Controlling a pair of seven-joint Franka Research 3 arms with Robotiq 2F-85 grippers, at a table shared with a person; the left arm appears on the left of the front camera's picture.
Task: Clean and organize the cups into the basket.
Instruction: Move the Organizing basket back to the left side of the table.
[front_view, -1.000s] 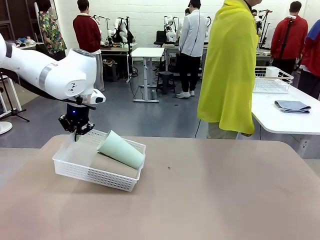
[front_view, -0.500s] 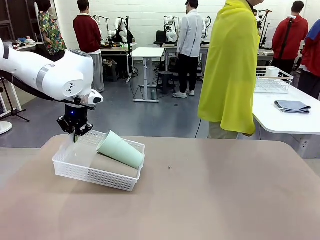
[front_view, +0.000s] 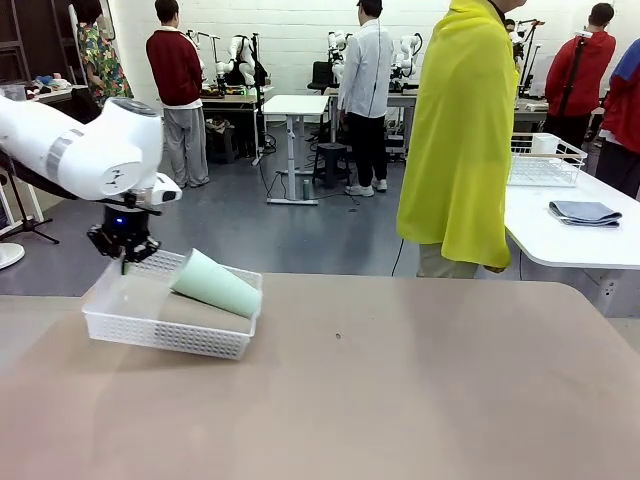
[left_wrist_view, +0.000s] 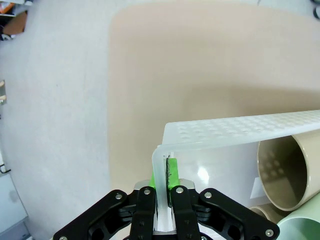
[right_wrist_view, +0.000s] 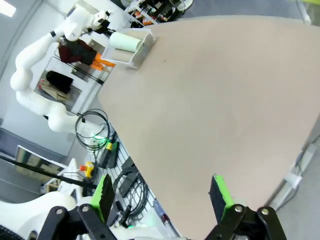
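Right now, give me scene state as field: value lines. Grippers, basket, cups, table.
left gripper: shut on the basket's rim at a far corner
right gripper: open, holding nothing, apart from the basket
basket: white, near the table's left end, tilted, gripped side raised
mint-green cup: on its side in the basket, lying on the tan cups
tan cups: on their sides in the basket, under the mint-green cup
table: tan top, basket on it
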